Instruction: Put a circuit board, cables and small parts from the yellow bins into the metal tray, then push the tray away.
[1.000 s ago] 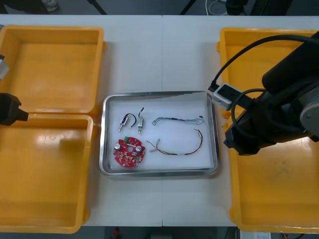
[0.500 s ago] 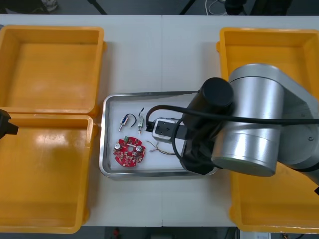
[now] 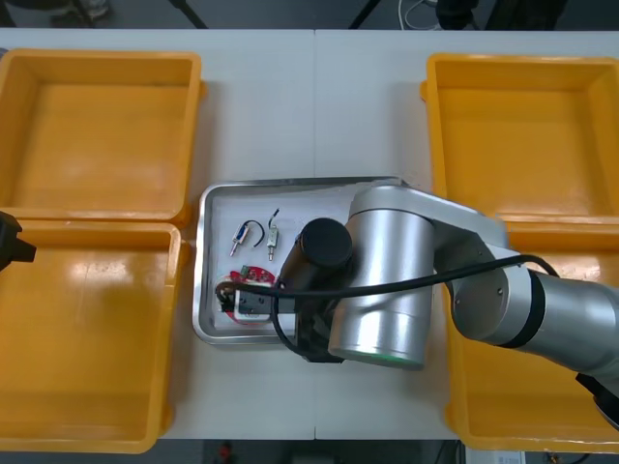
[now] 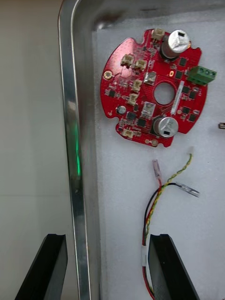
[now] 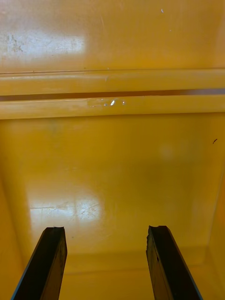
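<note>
The right hand (image 4: 107, 239), released, straddles the metal tray's (image 4: 70, 117) six-o'clock rim, with the circuit board (image 4: 150, 89) at the tray's seven o'clock. The left hand (image 5: 105, 229), released, hangs over a yellow bin (image 5: 112, 164) at the worktop's nine o'clock.

This is looking like a robotics lab or an electronics workshop. A light table (image 3: 314, 106) is carrying four yellow bins (image 3: 97, 135) along its left and right edges, and a metal tray (image 3: 200, 271) is lying between them, toward the near edge. A round red circuit board (image 4: 152, 89), a red and yellow cable (image 4: 157, 201) and small metal parts (image 3: 272, 237) are lying in the tray. A silver robot arm (image 3: 387, 280) trailing black cabling is hanging over it. Dark struts (image 3: 189, 12) are slanting beyond the far edge.
</note>
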{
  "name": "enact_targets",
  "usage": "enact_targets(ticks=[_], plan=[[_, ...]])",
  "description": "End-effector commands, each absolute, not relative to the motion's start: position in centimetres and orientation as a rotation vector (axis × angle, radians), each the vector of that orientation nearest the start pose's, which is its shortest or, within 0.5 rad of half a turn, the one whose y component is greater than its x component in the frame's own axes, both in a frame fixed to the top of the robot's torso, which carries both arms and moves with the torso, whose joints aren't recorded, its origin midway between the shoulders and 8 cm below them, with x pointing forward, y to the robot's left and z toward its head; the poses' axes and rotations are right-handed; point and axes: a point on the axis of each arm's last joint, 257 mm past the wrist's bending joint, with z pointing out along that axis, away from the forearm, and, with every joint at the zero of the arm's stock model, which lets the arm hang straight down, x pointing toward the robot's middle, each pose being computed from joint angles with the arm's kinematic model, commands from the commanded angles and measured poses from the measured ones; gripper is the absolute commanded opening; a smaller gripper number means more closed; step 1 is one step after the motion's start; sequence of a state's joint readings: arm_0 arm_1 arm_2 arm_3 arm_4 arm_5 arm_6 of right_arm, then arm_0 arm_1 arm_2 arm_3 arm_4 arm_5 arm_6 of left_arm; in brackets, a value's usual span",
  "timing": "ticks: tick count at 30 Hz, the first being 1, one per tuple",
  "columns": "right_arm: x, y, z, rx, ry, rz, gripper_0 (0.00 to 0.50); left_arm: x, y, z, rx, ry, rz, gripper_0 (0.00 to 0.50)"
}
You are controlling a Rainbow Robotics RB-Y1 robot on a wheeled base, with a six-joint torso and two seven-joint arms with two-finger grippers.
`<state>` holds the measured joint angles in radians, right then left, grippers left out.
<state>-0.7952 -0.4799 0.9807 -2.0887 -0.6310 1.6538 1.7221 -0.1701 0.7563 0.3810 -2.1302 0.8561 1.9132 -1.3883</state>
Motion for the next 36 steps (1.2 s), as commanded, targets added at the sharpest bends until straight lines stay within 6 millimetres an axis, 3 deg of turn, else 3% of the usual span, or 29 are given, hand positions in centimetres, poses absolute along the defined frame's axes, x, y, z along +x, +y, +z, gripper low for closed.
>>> enact_targets(ticks=[1, 11, 16, 29, 35, 36], plan=[[33.2, 1.9, -26.5, -2.026, 1.806, -0.232, 0.500, 37.2, 40.2, -14.9, 0.040, 2.654, 0.055, 0.500], [32.5, 2.5, -29.4, -2.068, 1.809, -0.295, 0.500, 37.2, 40.2, -14.9, 0.040, 2.654, 0.055, 0.500], [32.9, 3.1, -30.1, -2.065, 1.805, -0.334, 0.500, 37.2, 40.2, -14.9, 0.040, 2.654, 0.055, 0.500], [34.9, 1.7, -31.4, -2.046, 1.821, -0.438, 0.500, 37.2, 40.2, -14.9, 0.040, 2.654, 0.055, 0.500], [34.9, 1.7, -31.5, -2.046, 1.820, -0.437, 0.500, 37.2, 40.2, -14.9, 0.040, 2.654, 0.055, 0.500], [34.9, 1.6, -31.5, -2.045, 1.821, -0.439, 0.470, 37.2, 40.2, -14.9, 0.040, 2.654, 0.055, 0.500]])
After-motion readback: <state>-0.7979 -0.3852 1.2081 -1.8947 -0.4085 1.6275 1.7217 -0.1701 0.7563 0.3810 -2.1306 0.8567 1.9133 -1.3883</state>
